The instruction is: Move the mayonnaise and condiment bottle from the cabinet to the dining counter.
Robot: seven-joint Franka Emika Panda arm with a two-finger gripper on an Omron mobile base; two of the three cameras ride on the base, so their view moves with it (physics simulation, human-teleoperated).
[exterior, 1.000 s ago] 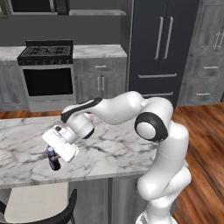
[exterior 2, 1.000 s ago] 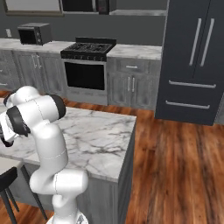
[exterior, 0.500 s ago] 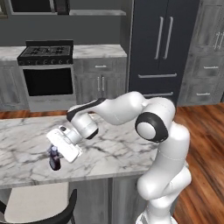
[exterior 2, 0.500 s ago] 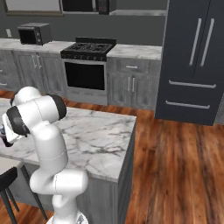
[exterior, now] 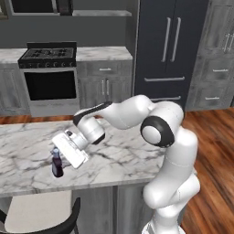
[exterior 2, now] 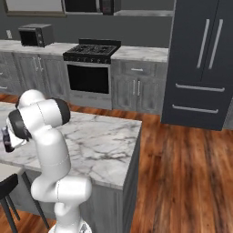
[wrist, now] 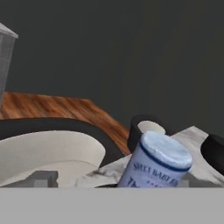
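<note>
The condiment bottle [exterior: 57, 166], small and dark with a blue cap, stands upright on the white-veined marble dining counter [exterior: 128, 160] near its front edge. My gripper [exterior: 57, 159] reaches down and left over the bottle. Its fingers are spread to either side of the bottle, open and not squeezing it. In the hand view the blue cap and pale label of the condiment bottle [wrist: 158, 161] sit close at the bottom centre. From the right base view the condiment bottle [exterior 2: 7, 141] peeks out at the far left behind my arm, on the dining counter [exterior 2: 100, 145]. The mayonnaise and the cabinet are out of view.
A black stool with a pale seat [exterior: 41, 214] stands just below the counter edge under the bottle, also the stool [wrist: 48, 153]. Behind the island are a stove [exterior: 48, 73], grey base cabinets and a tall dark fridge-like unit [exterior: 169, 50]. Wood floor [exterior 2: 182, 173] lies to the right.
The jaws have opened off the bottle, which now stands free on the counter. The hand has shifted slightly to the right; the bottle has hardly moved.
</note>
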